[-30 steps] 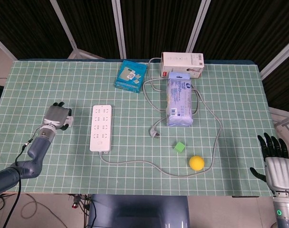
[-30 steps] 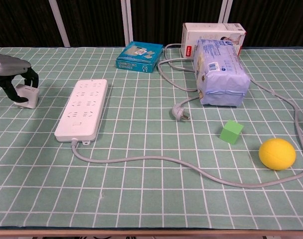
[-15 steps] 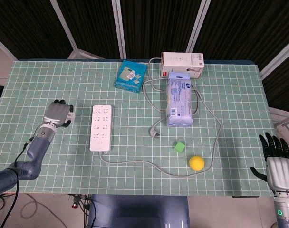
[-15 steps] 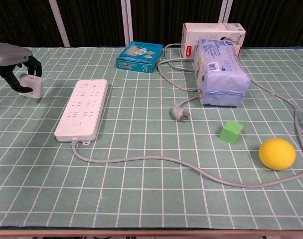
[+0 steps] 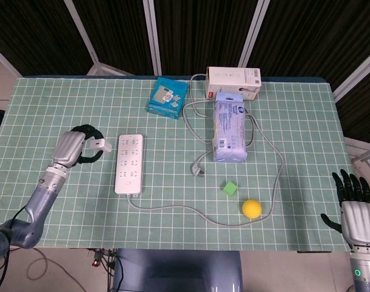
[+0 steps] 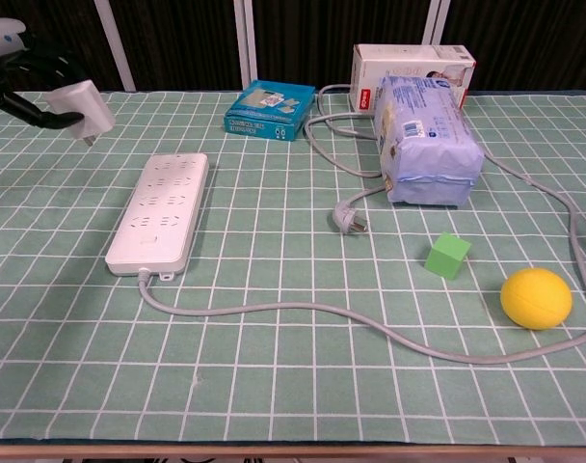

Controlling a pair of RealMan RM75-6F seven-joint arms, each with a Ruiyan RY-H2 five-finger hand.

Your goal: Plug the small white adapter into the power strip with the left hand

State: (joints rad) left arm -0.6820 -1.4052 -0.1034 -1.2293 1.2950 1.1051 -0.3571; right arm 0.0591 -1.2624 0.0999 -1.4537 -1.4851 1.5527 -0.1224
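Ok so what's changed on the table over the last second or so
The left hand, already gripping the white adapter, lifted it off the mat and carried it toward the power strip, prongs pointing down. The strip, its cable and the other items stayed put; the right hand kept still.

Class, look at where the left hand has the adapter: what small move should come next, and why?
Probably carry the adapter rightward over the power strip. The left hand holds it lifted off the table, but it hangs left of the strip, not above any socket.
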